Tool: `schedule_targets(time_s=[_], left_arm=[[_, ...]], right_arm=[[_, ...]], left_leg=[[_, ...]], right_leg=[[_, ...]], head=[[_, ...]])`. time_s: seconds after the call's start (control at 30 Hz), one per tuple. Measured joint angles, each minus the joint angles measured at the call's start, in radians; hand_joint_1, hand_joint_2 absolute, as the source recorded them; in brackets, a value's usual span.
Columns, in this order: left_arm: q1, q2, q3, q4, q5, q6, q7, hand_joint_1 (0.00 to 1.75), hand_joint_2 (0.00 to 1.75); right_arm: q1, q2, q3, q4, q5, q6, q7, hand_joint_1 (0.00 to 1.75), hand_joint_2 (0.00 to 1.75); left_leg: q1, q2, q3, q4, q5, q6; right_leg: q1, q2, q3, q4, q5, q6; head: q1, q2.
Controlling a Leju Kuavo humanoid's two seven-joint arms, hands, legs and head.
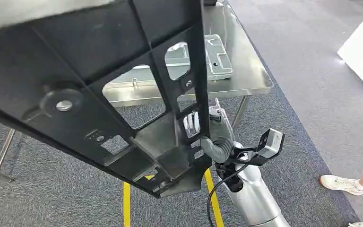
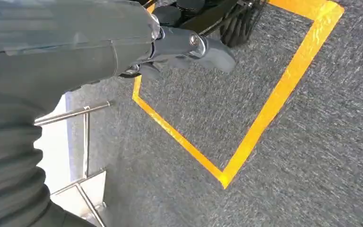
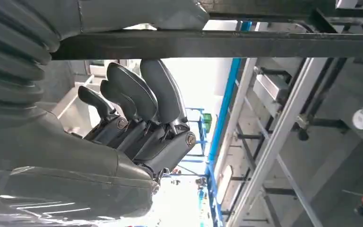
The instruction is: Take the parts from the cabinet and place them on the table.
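One big black plastic frame (image 1: 99,85) takes up most of what I see from my head, and I am carrying it. My right hand (image 1: 216,144) grips it at its lower near edge: in the right wrist view my thumb lies over one side of a flat bar of the frame (image 3: 217,45) and my fingers (image 3: 142,90) curl up against the other, so the bar is clamped between them. I judge that I hold it by that edge, tilted and raised in front of me, so the wide ribbed body clears the floor and can be brought over the table top.

The metal table (image 1: 246,71) stands beyond my right hand, well apart from it, with a grey moulded part (image 1: 212,56) already lying on it. Yellow tape (image 1: 126,203) runs along the carpet beneath the frame, just to the inside of my right arm.

My left hand (image 2: 184,49) hangs over the carpet above a square of yellow tape (image 2: 264,118); its fingers are curled in and nothing is in them that I can see.

A person's white shoe (image 1: 342,184) stands on the carpet out past my right arm.

I can read no brand, label or writing on the frame, the table or the part.
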State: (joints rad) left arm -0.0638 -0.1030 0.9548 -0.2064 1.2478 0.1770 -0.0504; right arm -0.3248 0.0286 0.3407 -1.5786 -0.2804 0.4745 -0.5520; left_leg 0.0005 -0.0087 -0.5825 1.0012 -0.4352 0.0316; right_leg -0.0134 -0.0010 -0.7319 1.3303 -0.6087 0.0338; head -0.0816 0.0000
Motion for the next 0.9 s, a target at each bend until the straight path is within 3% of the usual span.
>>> schedule_targets(time_s=[0.03, 0.07, 0.13, 0.17, 0.27, 0.3, 0.33, 0.37, 0.4, 0.47, 0.5, 0.53, 0.57, 0.63, 0.67, 0.7, 0.8, 0.83, 0.87, 0.9], left_arm=[[0.001, 0.0, 0.0, 0.0, 0.0, 0.0, 0.0, 0.0, 1.75], [0.002, 0.0, 0.0, 0.0, 0.0, 0.0, 0.0, 0.0, 1.75], [0.002, -0.001, 0.0, 0.0, 0.0, 0.0, 0.0, 0.0, 1.75], [0.002, -0.001, 0.0, 0.0, 0.0, 0.002, 0.0, 0.0, 1.75], [0.001, 0.0, 0.0, 0.0, 0.0, 0.002, 0.0, 0.0, 1.75], [0.001, 0.0, 0.0, 0.0, 0.0, 0.002, 0.0, 0.0, 1.75], [-0.001, 0.001, 0.0, 0.0, 0.0, 0.002, 0.0, 0.0, 1.75], [0.0, 0.001, 0.0, 0.0, 0.0, 0.002, 0.0, 0.0, 1.75], [0.0, 0.001, 0.0, 0.0, 0.0, 0.002, 0.0, 0.0, 1.75], [0.002, 0.001, 0.0, 0.0, 0.0, 0.002, 0.0, 0.0, 1.75], [0.002, 0.001, 0.0, 0.0, 0.0, 0.002, 0.0, 0.0, 1.75], [0.003, 0.001, 0.0, 0.0, 0.0, 0.002, 0.0, 0.0, 1.75], [0.005, 0.001, 0.0, 0.0, 0.0, 0.002, 0.0, 0.0, 1.75], [0.004, 0.001, 0.0, 0.0, 0.0, 0.001, 0.001, 0.0, 1.75], [0.006, 0.001, 0.0, 0.0, 0.0, 0.001, 0.001, 0.0, 1.75], [0.005, 0.001, 0.0, 0.0, 0.0, 0.001, 0.002, 0.0, 1.75], [0.003, 0.001, 0.0, 0.0, 0.0, 0.0, 0.002, 0.0, 1.75], [0.003, 0.001, 0.0, 0.0, 0.0, 0.0, 0.002, 0.0, 1.75], [0.005, 0.001, 0.0, 0.0, 0.0, 0.0, 0.002, 0.0, 1.75], [0.004, 0.001, 0.0, 0.0, 0.0, 0.0, 0.002, 0.0, 1.75]], right_arm=[[0.0, 0.0, 0.0, 0.004, 0.0, 0.0, -0.002, 1.75, 1.75], [0.0, 0.0, 0.001, 0.006, 0.0, 0.001, -0.004, 1.75, 1.75], [-0.002, 0.0, 0.001, 0.008, -0.002, 0.001, -0.009, 1.75, 1.75], [-0.002, 0.0, 0.001, 0.011, -0.002, 0.001, -0.01, 1.75, 1.75], [-0.002, 0.0, 0.001, 0.012, -0.003, 0.003, -0.012, 1.75, 1.75], [-0.002, 0.0, 0.001, 0.012, -0.003, 0.005, -0.012, 1.75, 1.75], [-0.002, 0.0, 0.001, 0.012, -0.003, 0.006, -0.013, 1.75, 1.75], [-0.003, 0.0, 0.001, 0.012, -0.003, 0.007, -0.013, 1.75, 1.75], [-0.004, 0.001, 0.001, 0.012, -0.004, 0.007, -0.013, 1.75, 1.75], [-0.003, 0.001, 0.001, 0.013, -0.004, 0.01, -0.013, 1.75, 1.75], [-0.001, 0.001, 0.001, 0.014, -0.004, 0.01, -0.013, 1.75, 1.75], [0.001, 0.001, 0.001, 0.016, -0.004, 0.01, -0.013, 1.75, 1.75], [0.002, 0.001, 0.001, 0.018, -0.004, 0.01, -0.013, 1.75, 1.75], [0.001, 0.001, 0.001, 0.018, -0.004, 0.01, -0.013, 1.75, 1.75], [0.001, 0.001, 0.0, 0.018, -0.004, 0.01, -0.013, 1.75, 1.75], [0.0, 0.0, 0.0, 0.018, -0.004, 0.011, -0.013, 1.75, 1.75], [0.0, 0.001, 0.001, 0.018, -0.002, 0.011, -0.013, 1.75, 1.75], [-0.001, 0.001, 0.0, 0.017, -0.003, 0.011, -0.013, 1.75, 1.75], [-0.002, 0.001, 0.0, 0.018, -0.003, 0.011, -0.013, 1.75, 1.75], [-0.003, 0.001, 0.0, 0.018, -0.003, 0.011, -0.013, 1.75, 1.75]], left_leg=[[0.0, -0.001, 0.006, 0.001, -0.005, -0.001], [0.0, -0.003, 0.013, 0.002, -0.01, -0.003], [0.0, -0.004, 0.028, 0.006, -0.023, -0.008], [-0.005, -0.005, 0.031, 0.009, -0.029, -0.014], [-0.005, -0.007, 0.031, 0.006, -0.038, -0.029], [-0.006, -0.007, 0.036, 0.003, -0.04, -0.035], [-0.006, -0.006, 0.038, 0.005, -0.048, -0.04], [-0.005, -0.002, 0.031, 0.036, -0.064, -0.046], [-0.002, -0.001, 0.0, 0.099, -0.094, -0.05], [0.005, 0.001, -0.096, 0.266, -0.155, -0.058], [0.006, 0.001, -0.131, 0.318, -0.161, -0.061], [0.007, 0.001, -0.143, 0.32, -0.14, -0.062], [0.008, 0.001, -0.129, 0.269, -0.092, -0.061], [0.009, 0.002, -0.065, 0.107, 0.011, -0.055], [0.008, 0.003, -0.033, 0.028, 0.034, -0.048], [0.0, 0.003, -0.02, 0.013, 0.019, -0.044], [-0.004, 0.001, -0.025, 0.017, 0.013, -0.029], [0.006, 0.001, -0.015, 0.006, 0.016, -0.021], [0.006, 0.001, -0.01, 0.002, 0.016, -0.018], [0.005, 0.002, -0.009, 0.002, 0.012, -0.01]], right_leg=[[0.0, 0.0, -0.003, -0.017, 0.031, 0.0], [-0.001, 0.0, 0.018, -0.077, 0.081, -0.001], [-0.001, 0.0, 0.091, -0.252, 0.184, -0.008], [0.003, 0.001, 0.11, -0.293, 0.182, -0.013], [0.007, 0.002, 0.112, -0.304, 0.172, -0.027], [0.007, 0.003, 0.116, -0.307, 0.171, -0.033], [-0.003, 0.001, 0.127, -0.318, 0.173, -0.039], [-0.003, -0.001, 0.136, -0.322, 0.169, -0.045], [-0.003, -0.003, 0.14, -0.322, 0.166, -0.049], [-0.001, -0.003, 0.145, -0.321, 0.159, -0.052], [-0.001, -0.003, 0.148, -0.321, 0.155, -0.052], [-0.001, -0.003, 0.155, -0.321, 0.15, -0.051], [-0.001, -0.001, 0.164, -0.321, 0.144, -0.049], [-0.001, 0.0, 0.182, -0.321, 0.132, -0.044], [-0.001, -0.001, 0.189, -0.322, 0.125, -0.039], [0.005, 0.001, 0.189, -0.318, 0.12, -0.032], [0.001, 0.0, 0.192, -0.325, 0.117, -0.017], [0.004, 0.0, 0.195, -0.323, 0.111, -0.008], [-0.001, 0.001, 0.191, -0.301, 0.102, -0.005], [0.0, 0.001, 0.159, -0.246, 0.074, -0.004]], head=[[0.0, 0.0], [0.0, 0.0], [0.0, 0.0], [0.0, 0.0], [0.0, 0.0], [0.0, 0.0], [0.0, 0.0], [0.0, 0.0], [0.0, 0.0], [0.0, 0.0], [0.0, 0.0], [0.0, 0.0], [0.0, 0.0], [0.0, 0.0], [0.0, 0.0], [0.0, 0.0], [0.0, 0.0], [0.0, 0.0], [0.0, 0.0], [0.0, 0.0]])
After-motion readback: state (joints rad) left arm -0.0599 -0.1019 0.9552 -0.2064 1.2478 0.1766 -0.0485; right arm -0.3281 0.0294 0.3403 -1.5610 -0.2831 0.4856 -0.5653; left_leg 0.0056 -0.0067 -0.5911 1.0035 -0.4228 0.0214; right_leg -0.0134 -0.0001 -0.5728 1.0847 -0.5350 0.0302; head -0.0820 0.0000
